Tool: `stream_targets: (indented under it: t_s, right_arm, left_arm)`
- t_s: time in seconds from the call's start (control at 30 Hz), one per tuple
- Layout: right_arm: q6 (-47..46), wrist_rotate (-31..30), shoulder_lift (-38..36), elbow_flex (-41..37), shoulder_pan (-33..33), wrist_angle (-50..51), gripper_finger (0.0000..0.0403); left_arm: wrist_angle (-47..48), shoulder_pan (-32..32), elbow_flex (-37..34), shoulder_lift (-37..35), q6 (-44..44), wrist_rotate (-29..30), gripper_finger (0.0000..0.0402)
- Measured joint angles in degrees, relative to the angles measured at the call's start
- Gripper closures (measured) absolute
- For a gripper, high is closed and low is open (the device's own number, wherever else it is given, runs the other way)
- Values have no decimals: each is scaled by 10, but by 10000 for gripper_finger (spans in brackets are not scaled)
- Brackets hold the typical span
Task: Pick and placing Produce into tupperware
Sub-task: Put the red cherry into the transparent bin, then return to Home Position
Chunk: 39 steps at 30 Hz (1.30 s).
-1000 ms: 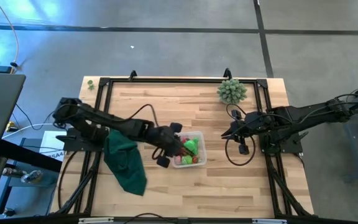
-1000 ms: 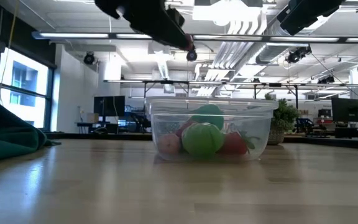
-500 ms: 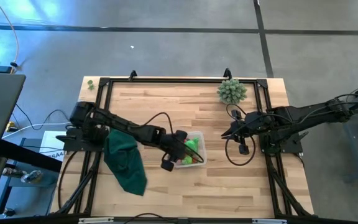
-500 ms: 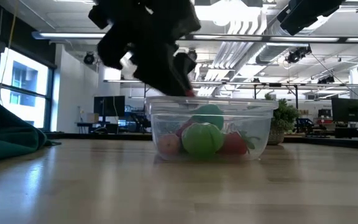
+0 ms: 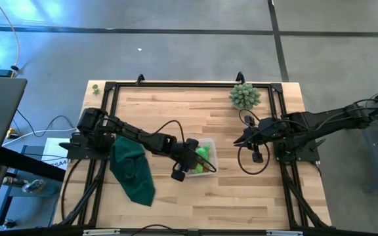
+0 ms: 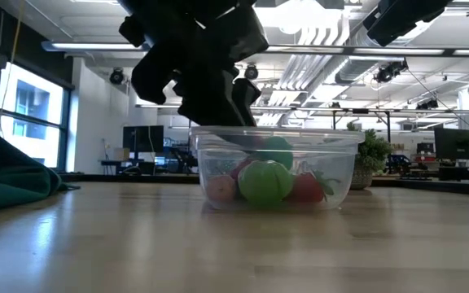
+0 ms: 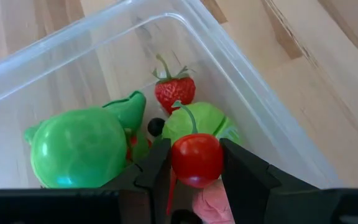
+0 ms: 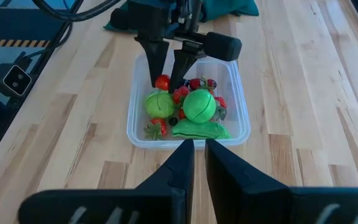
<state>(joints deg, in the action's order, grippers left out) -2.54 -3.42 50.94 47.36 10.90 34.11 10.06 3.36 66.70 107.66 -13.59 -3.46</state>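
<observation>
The clear tupperware (image 5: 207, 152) stands mid-table with produce in it: a round green piece (image 7: 79, 148), another green one (image 8: 157, 104), a strawberry (image 7: 174, 93) and small red and pink pieces. My left gripper (image 7: 194, 158) reaches into the tupperware (image 8: 241, 118) from its left side, shut on a small red round piece (image 7: 196, 160). In the low view its dark fingers (image 6: 218, 114) dip past the tupperware's rim (image 6: 275, 134). My right gripper (image 8: 193, 155) hangs shut at the table's right (image 5: 243, 139), away from the tupperware. My left gripper pinches the small red round piece by its two opposite sides (image 7: 178, 163) between its two fingertips (image 8: 154, 68). The fingers slant down from the table's left. The piece hangs clear, just above the green and pink produce inside the tupperware.
A dark green cloth (image 5: 131, 172) lies left of the tupperware, under the left arm; it shows at the low view's left edge (image 6: 6, 175). A pale green spiky plant (image 5: 244, 96) stands at the far right. Bare wood lies near and far of the tupperware.
My left gripper has come down with the red piece, from above the tupperware's left rim to inside it. It has stayed shut on the piece. The tupperware has kept its place.
</observation>
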Motion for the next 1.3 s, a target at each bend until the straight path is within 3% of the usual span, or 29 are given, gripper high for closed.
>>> stream_targets:
  t_s: [0.27, 0.67, 1.0, 1.3]
  right_arm:
    - [0, 0, 0, 0, 0, 0, 373]
    - [0, 0, 0, 0, 0, 0, 373]
    - [0, 0, 0, 0, 0, 0, 373]
    - [0, 0, 0, 0, 0, 0, 373]
  left_arm:
    - [0, 0, 0, 0, 16, 0, 278]
    - [6, 0, 0, -3, 5, 0, 205]
    - [32, 0, 0, -92, -1, 16, 227]
    - [187, -6, 0, -177, 38, 66, 255]
